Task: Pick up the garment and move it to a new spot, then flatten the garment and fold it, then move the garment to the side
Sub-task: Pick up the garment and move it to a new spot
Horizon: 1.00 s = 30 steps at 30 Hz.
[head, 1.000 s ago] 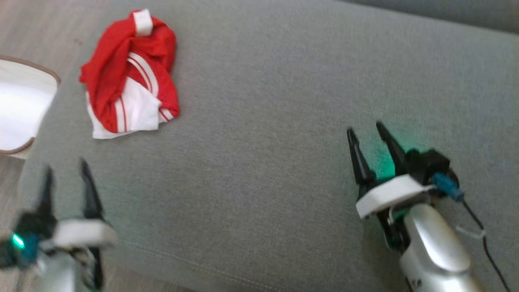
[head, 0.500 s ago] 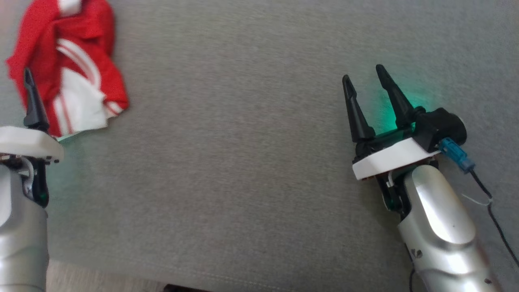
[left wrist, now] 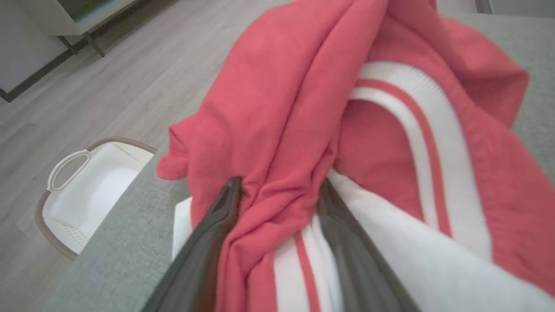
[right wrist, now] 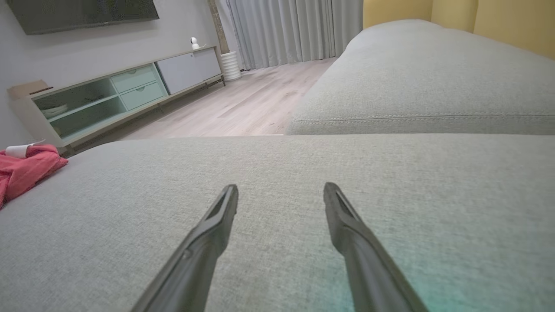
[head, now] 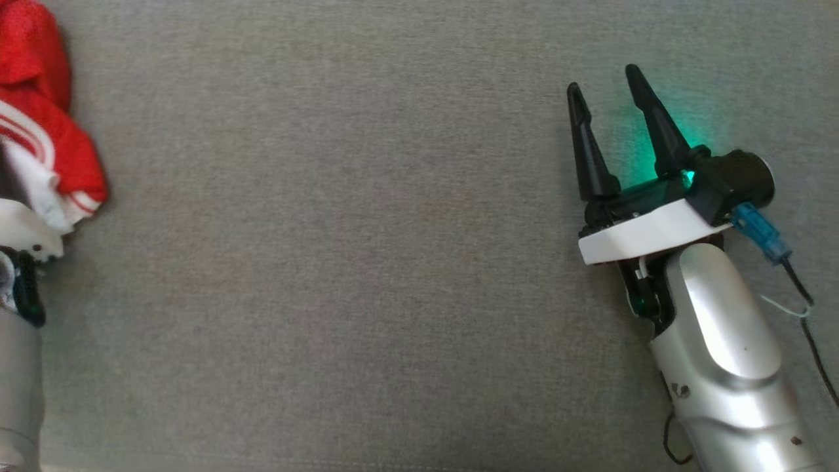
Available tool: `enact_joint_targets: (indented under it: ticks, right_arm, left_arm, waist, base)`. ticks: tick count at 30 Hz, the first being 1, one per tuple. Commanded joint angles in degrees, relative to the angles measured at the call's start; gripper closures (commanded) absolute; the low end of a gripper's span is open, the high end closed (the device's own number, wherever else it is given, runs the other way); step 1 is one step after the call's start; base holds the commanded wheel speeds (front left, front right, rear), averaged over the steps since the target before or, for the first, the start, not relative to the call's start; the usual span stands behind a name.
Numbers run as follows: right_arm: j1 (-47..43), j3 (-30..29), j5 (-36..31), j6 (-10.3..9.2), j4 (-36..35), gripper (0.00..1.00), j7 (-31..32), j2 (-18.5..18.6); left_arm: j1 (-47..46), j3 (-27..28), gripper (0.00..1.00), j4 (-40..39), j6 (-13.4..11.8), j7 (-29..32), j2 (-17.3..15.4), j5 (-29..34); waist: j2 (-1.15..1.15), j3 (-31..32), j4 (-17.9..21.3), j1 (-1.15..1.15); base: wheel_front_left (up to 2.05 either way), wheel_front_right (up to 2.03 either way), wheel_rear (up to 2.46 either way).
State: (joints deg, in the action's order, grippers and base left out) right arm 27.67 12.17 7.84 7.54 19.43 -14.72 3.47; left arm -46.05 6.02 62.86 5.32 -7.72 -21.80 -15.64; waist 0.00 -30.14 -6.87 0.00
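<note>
Leftward and forward is where the left gripper (left wrist: 279,184) has been travelling since the earlier frame, when it was hanging short of the garment (head: 39,131). The head camera has swung too, so the cloth is now sitting at about nine o'clock in the head view. That gripper is now pushing its two fingers into the crumpled red-and-white heap, and they are standing spread on either side of a raised ridge of red cloth, touching it but not yet pinching it tight. A bunched fold probably gives more to grab than a flat edge would. The garment is lying near the corner of the grey sofa cushion (head: 360,262), with a white basket (left wrist: 95,182) on the floor beyond, at about eight o'clock in the left wrist view. The right gripper (head: 604,78) is waiting at about two o'clock in the head view, spread wide and holding nothing — well apart from the garment, likely keeping the open middle of the cushion free as the new spot.
</note>
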Motion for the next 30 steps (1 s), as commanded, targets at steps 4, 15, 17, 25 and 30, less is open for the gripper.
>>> enact_joint_targets:
  ticks: [4, 15, 17, 25, 30]
  right_arm:
    - [-1.05, 0.89, 1.31, -0.05, -0.5, 0.0, -0.28, -0.59]
    - [-3.98, 1.81, 7.34, -0.05, 0.73, 0.0, -0.28, -0.59]
    - [-4.73, 2.07, 8.57, -0.05, 1.04, 0.0, -0.28, -0.59]
    - [-7.34, 2.47, 11.09, -0.05, 1.74, 0.0, -0.28, -0.59]
    - [-8.48, 2.47, 12.16, -0.05, 1.53, 0.0, -0.28, -0.59]
  left_arm:
    - [-1.67, 0.58, 1.0, -1.61, -0.47, -5.57, -4.42, 1.03]
    - [-4.67, -2.88, 1.0, -24.29, 1.27, -7.26, -5.81, 5.29]
    - [-4.62, -4.43, 1.0, -27.6, 1.6, -7.27, -4.92, 5.36]
    - [-3.45, -10.25, 1.0, -36.94, 2.0, -6.78, 2.44, 2.24]
    - [-0.5, -14.61, 1.0, -41.96, 2.08, -5.38, 9.2, -1.41]
  waist:
    - [0.0, 1.27, 0.92, 0.0]
    - [0.0, 9.77, 4.52, 0.0]
    - [0.0, 11.42, 6.02, 0.0]
    - [0.0, 15.61, 12.26, 0.0]
    - [0.0, 16.47, 16.18, 0.0]
  base:
    - [0.0, 0.0, 0.0]
    - [0.0, 0.0, 0.0]
    - [0.0, 0.0, 0.0]
    - [0.0, 0.0, 0.0]
    - [0.0, 0.0, 0.0]
